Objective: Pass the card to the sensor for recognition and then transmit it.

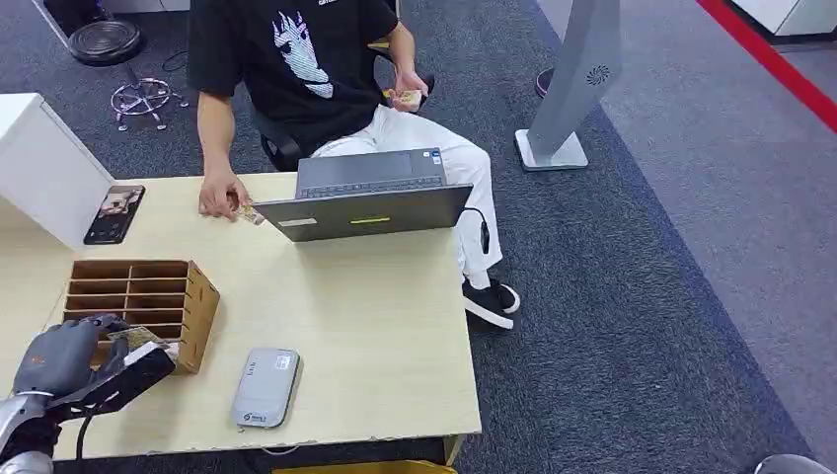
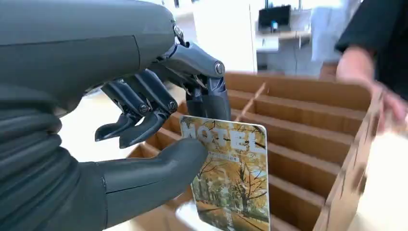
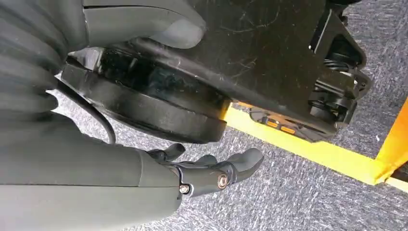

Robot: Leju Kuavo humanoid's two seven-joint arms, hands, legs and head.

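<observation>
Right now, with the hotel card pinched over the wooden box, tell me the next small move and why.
Probably lift the card clear of the wooden organizer and carry it toward the grey sensor on the table beside it. The left hand already pinches the card between thumb and fingers, and its lower edge sits low among the compartments, so rising first should avoid snagging a divider.

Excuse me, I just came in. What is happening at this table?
The left robot hand pinches a hotel card over the wooden slotted box. The grey sensor lies nearby on the table. A person sits behind a laptop. The right robot hand hangs over the carpet, holding nothing.
</observation>
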